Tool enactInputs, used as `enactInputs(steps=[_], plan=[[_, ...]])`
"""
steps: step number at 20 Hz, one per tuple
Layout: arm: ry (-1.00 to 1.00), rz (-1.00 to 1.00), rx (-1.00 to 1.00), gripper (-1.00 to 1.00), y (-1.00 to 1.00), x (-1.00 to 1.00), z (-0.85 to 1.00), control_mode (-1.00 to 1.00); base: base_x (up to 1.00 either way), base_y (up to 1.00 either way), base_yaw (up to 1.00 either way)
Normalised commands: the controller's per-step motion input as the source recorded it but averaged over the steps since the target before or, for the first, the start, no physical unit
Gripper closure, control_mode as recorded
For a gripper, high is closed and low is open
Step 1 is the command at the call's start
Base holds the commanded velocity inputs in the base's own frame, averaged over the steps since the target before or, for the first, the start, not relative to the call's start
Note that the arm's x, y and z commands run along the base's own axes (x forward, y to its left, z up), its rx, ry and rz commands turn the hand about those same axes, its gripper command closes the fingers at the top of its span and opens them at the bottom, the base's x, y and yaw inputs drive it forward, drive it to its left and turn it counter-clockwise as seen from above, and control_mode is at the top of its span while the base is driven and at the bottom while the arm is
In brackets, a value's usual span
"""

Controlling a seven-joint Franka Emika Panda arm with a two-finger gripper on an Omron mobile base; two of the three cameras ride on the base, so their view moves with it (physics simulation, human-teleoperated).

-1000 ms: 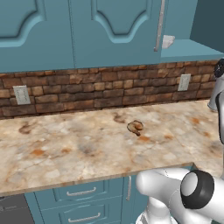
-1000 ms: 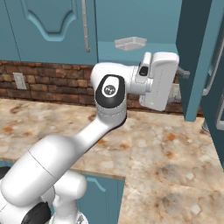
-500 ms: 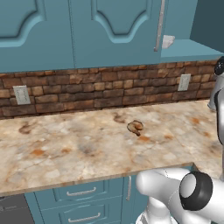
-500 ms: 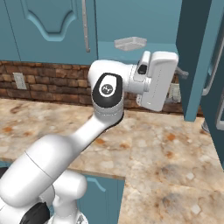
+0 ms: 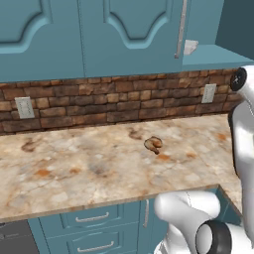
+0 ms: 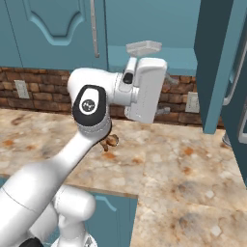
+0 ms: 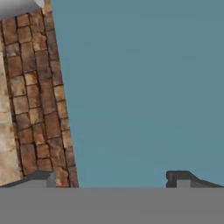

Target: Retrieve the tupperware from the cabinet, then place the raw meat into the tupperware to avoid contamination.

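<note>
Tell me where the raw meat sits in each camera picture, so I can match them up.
Left base view: raw meat mid-counter, just right of centre.
Right base view: raw meat peeks from behind the arm's elbow.
Hand view: not in it.
Shared landmark: the brick backsplash.

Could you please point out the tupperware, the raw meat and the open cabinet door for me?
tupperware (image 6: 143, 48), right base view, its translucent front wall.
raw meat (image 5: 154, 144), left base view, the middle of the curled lump.
cabinet door (image 6: 212, 62), right base view, its inner teal face.
</note>
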Motion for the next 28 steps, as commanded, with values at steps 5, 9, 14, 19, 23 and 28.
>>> enactInputs(steps=[5,9,14,19,23,28], plan=[[-0.02,0.05,0.00,-1.00,0.85,-0.41,0.00,-1.00,0.00,0.00,0.00],[-0.06,0.07,0.00,-1.00,1.00,-0.35,0.00,-1.00,0.00,0.00,0.00],[-0.14,0.08,0.02,-1.00,0.98,-0.24,0.00,-1.00,0.00,0.00,0.00],[-0.16,0.05,0.11,-1.00,0.89,-0.21,0.00,-1.00,0.00,0.00,0.00],[-0.16,0.04,0.17,-1.00,0.81,-0.17,0.00,-1.00,0.00,0.00,0.00],[-0.17,0.03,0.25,-1.00,0.63,-0.07,-0.02,-1.00,0.00,0.00,0.00]])
